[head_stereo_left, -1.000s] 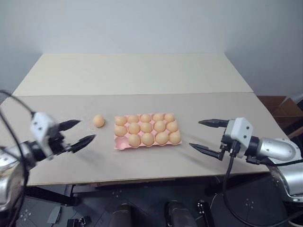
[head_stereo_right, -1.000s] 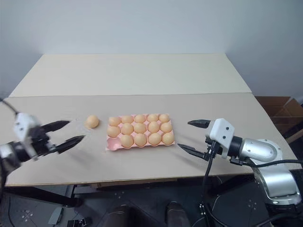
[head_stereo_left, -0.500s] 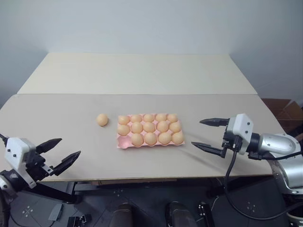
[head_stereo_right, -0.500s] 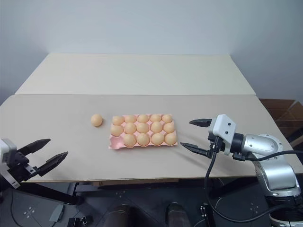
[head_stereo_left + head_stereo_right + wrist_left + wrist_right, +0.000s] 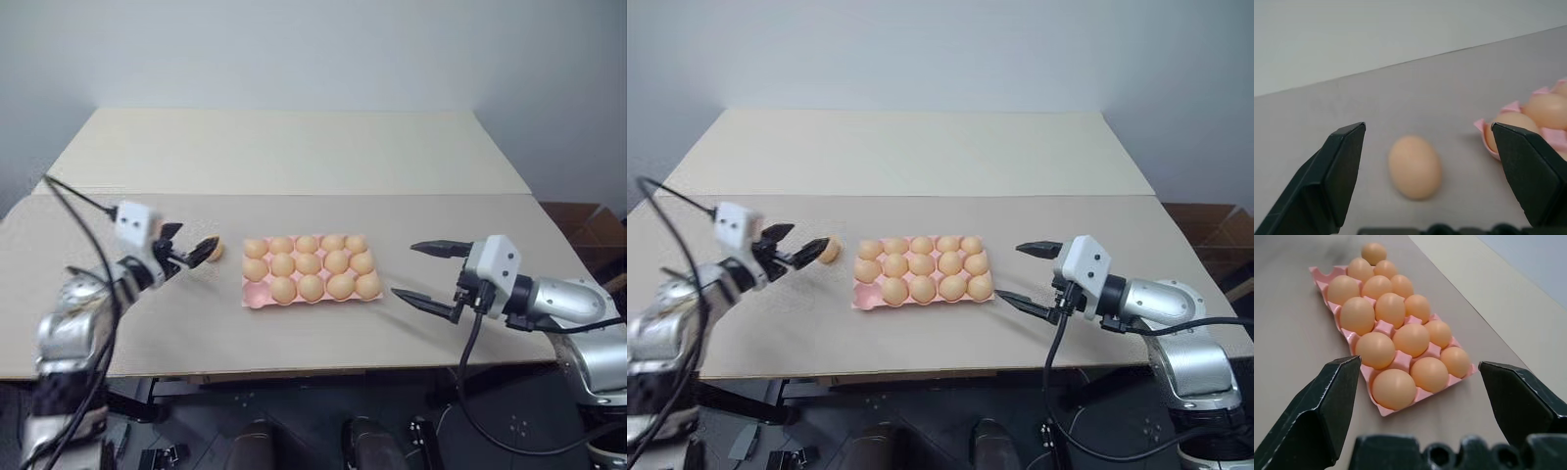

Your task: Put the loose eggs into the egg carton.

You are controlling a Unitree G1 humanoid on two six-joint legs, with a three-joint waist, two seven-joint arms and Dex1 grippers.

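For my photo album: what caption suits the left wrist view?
The open left gripper lines up on the last loose egg, lying beside the egg carton.

Silver arms, white wrist blocks, black-fingered hands (image 5: pixel 423 270), seemingly black cables

No readable text, labels, brands, numbers or signs in any view — nothing legible on the egg carton (image 5: pixel 310 269), the loose egg (image 5: pixel 1415 167), or the worktop (image 5: pixel 294 157).
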